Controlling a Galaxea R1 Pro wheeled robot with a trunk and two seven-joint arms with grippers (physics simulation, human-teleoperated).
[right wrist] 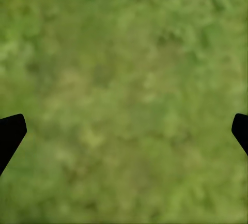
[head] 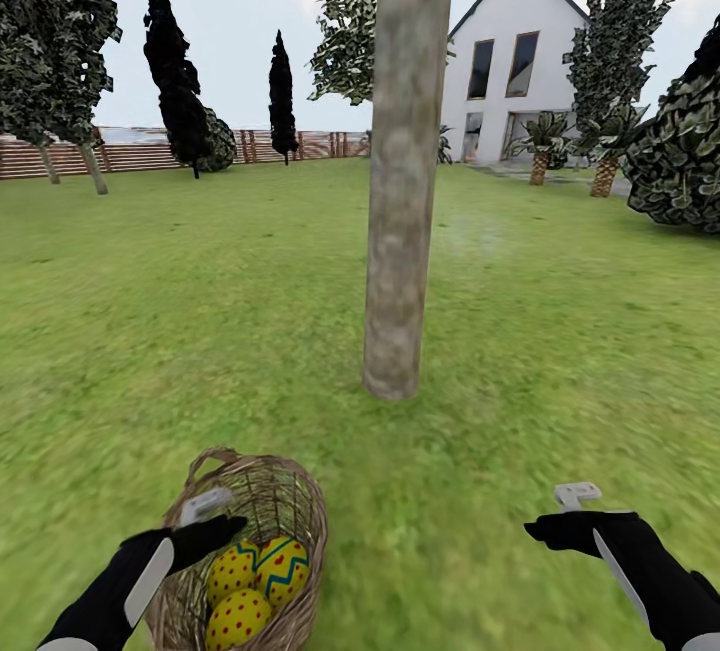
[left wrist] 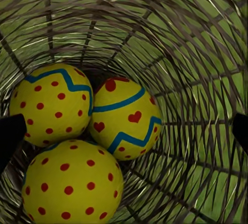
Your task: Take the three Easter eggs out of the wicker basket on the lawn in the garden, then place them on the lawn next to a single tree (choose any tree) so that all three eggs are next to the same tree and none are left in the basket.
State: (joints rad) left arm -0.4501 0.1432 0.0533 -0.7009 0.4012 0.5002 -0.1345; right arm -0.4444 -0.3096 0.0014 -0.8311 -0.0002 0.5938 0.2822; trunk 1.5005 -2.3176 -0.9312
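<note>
Three Easter eggs (head: 250, 586) lie together at the bottom of the wicker basket (head: 290, 501), which stands on the lawn (head: 560, 331) at about seven o'clock from the foot of a thick grey-brown tree (head: 405, 181) in the garden. The left gripper (head: 205, 511) hangs over the basket's mouth, its fingers (left wrist: 10, 133) spread wide with nothing between them; its wrist view looks straight down onto the zigzag egg at the basket's left side (left wrist: 51, 102), the heart-marked egg (left wrist: 125, 116) beside it and the dotted egg (left wrist: 72, 182) nearest the camera, all touching. At about five o'clock from the trunk, the right gripper (head: 578, 498) hovers over bare grass (right wrist: 124, 79), fingers likewise wide and empty. No egg has left the basket, so the first pick appears still to be made. The next move likely calls for lowering the left gripper into the basket, closing on one egg, then carrying it toward one o'clock to the grass by the trunk.
</note>
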